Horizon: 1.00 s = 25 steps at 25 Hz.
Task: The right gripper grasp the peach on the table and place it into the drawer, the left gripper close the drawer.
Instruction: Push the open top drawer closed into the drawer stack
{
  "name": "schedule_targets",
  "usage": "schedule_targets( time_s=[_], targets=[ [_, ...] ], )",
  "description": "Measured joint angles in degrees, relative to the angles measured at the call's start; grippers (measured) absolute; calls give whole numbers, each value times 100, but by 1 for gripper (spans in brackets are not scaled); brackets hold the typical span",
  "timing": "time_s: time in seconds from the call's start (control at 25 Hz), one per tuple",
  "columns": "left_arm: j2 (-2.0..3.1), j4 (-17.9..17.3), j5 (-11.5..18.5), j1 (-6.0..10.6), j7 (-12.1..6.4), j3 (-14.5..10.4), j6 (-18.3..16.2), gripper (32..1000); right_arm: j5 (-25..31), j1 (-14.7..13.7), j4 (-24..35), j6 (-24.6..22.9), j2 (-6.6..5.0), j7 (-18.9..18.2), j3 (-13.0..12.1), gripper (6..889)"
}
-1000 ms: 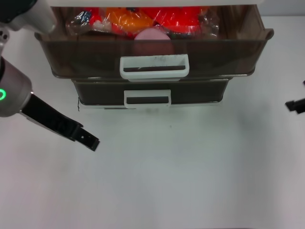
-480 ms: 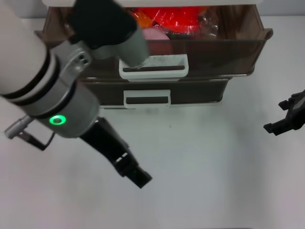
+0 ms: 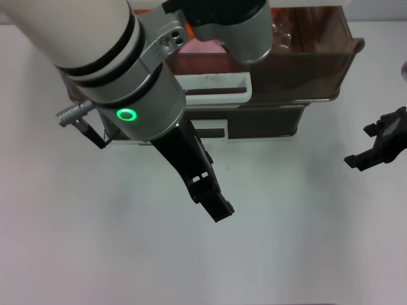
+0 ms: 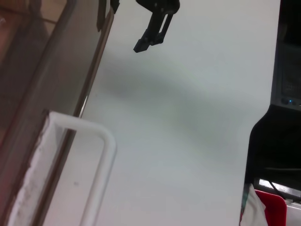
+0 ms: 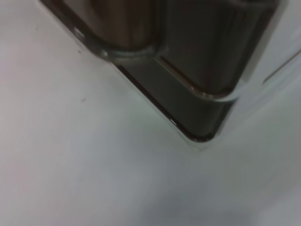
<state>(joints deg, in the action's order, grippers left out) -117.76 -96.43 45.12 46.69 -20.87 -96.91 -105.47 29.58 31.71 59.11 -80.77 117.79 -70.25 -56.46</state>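
Peach [image 3: 202, 47] already in the open drawer [image 3: 318, 70], half hidden behind the left arm.

The left gripper [image 3: 213, 202] hangs over the table [image 3: 305, 254] in front of the cabinet, below the broad white handle [image 3: 219, 86]; whether its fingers are parted I cannot tell. To close well, it should probably meet the drawer front squarely near the handle and push straight in. The right gripper [image 3: 376, 147] sits aside, fingers wide open and empty, clear of the path. The shallower drawer [image 3: 267, 122] beneath should stay untouched.
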Motion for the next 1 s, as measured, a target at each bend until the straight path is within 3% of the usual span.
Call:
schedule_targets(
  time_s=[0.24, 0.56, 0.72, 1.0],
  targets=[
    [0, 392, 1, 181, -247, 113, 145, 884, 3, 26, 6, 141, 15, -1, 36, 866],
    [12, 1143, -125, 526, -826, 780, 224, 884, 4, 18, -14, 253, 16, 50, 43, 865],
    [25, 1447, -149, 659, -1087, 983, 331, 884, 32, 35, -17, 279, 17, 51, 41, 865],
    [30, 1652, -383, 729, -1327, 1208, 560, 884, 157, 62, -6, 281, 16, 55, 39, 866]
  ],
)
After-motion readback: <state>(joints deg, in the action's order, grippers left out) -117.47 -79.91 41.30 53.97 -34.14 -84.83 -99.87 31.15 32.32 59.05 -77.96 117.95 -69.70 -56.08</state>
